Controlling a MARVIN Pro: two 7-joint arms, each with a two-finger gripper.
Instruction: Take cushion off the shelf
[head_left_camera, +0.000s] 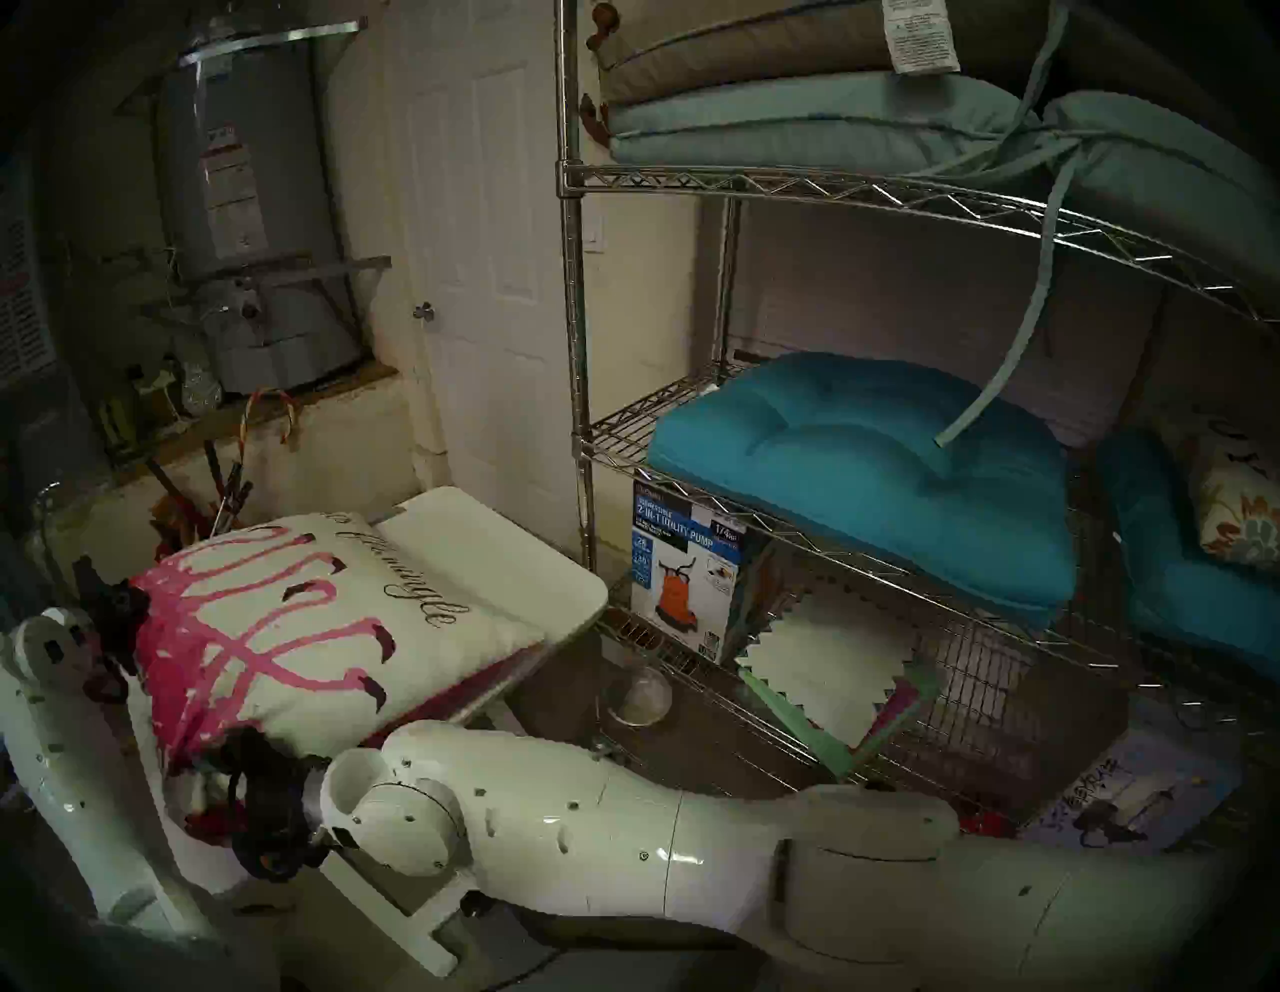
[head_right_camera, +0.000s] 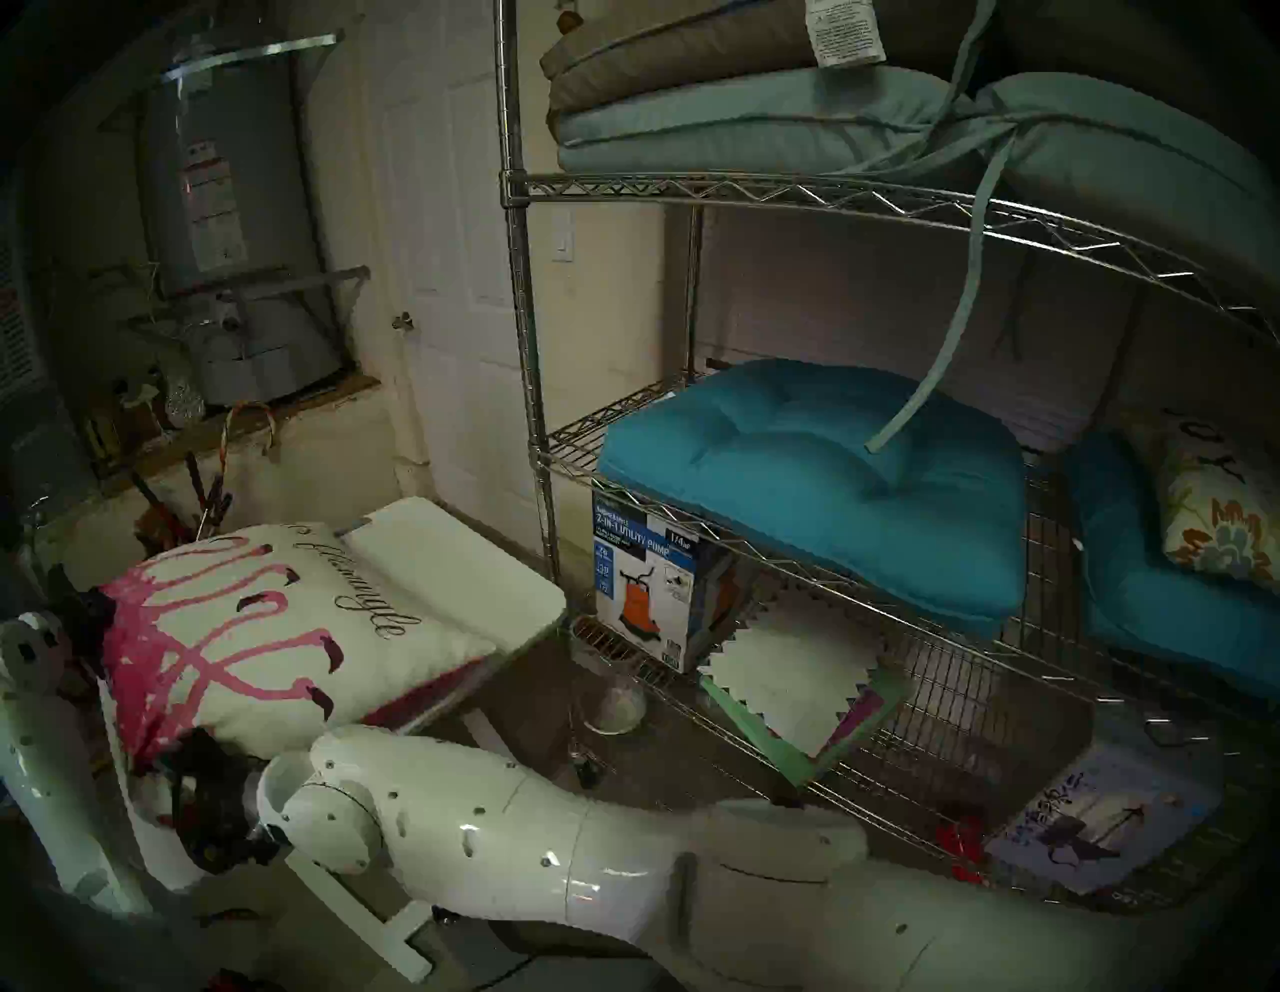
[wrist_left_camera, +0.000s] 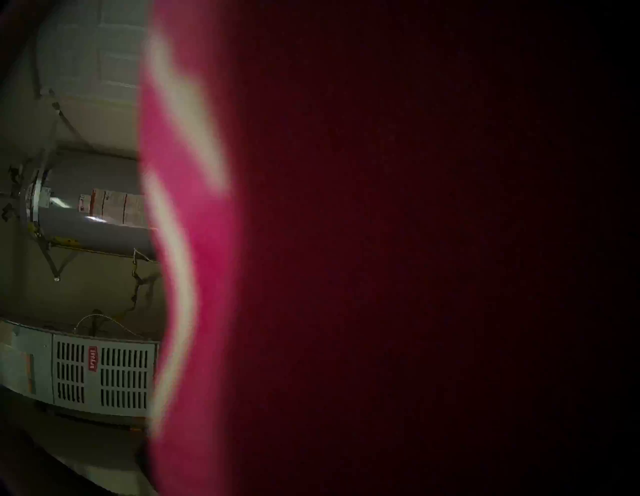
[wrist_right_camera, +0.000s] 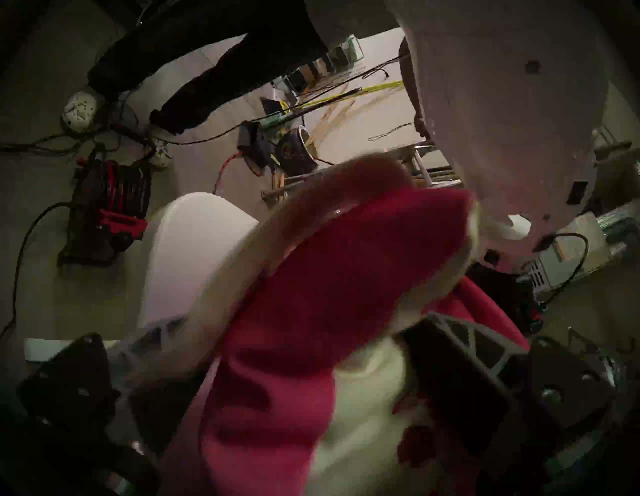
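Note:
The cushion (head_left_camera: 312, 623) (head_right_camera: 277, 623), white with pink flamingo print and black script, lies on a small white table (head_left_camera: 499, 554) left of the chrome wire shelf (head_left_camera: 575, 346) (head_right_camera: 516, 312), apart from it. My left gripper (head_left_camera: 114, 620) is shut on the cushion's left edge; its pink fabric (wrist_left_camera: 194, 242) fills most of the left wrist view. My right gripper (head_left_camera: 256, 776) (wrist_right_camera: 259, 332) is at the cushion's near corner. Its fingers (wrist_right_camera: 460, 363) are partly open, with the blurred pink and white fabric (wrist_right_camera: 311, 294) between them.
On the shelf's middle tier lies a teal tufted seat cushion (head_left_camera: 866, 471), with a floral pillow (head_left_camera: 1240, 512) to its right. A pump box (head_left_camera: 686, 561) and foam mats sit below. A glass bowl (head_left_camera: 641, 693) is on the floor. Water heater (head_left_camera: 242, 173) and door (head_left_camera: 485, 277) stand behind.

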